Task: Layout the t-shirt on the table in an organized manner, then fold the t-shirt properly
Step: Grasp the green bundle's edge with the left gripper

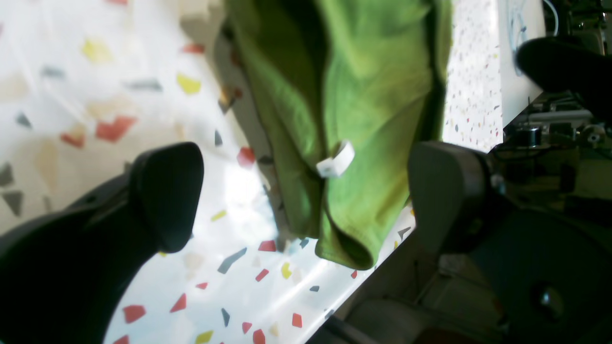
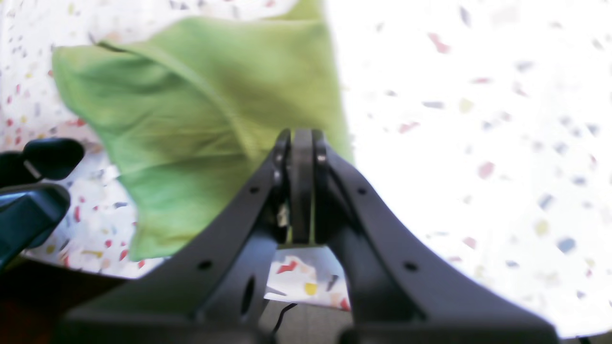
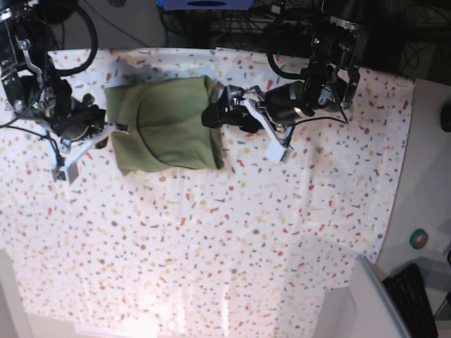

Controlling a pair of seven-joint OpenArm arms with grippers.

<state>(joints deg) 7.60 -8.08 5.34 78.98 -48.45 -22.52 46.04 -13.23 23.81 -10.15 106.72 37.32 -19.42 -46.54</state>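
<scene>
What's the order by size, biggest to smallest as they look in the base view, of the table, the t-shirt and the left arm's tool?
1. The table, filling most of the view.
2. The t-shirt.
3. The left tool, a small dark shape at the shirt's edge, slightly raised, so nearness may enlarge it a little.

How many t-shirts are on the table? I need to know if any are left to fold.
1: the t-shirt lies between the grippers near the table's far edge. Nothing suggests another beneath.
</scene>
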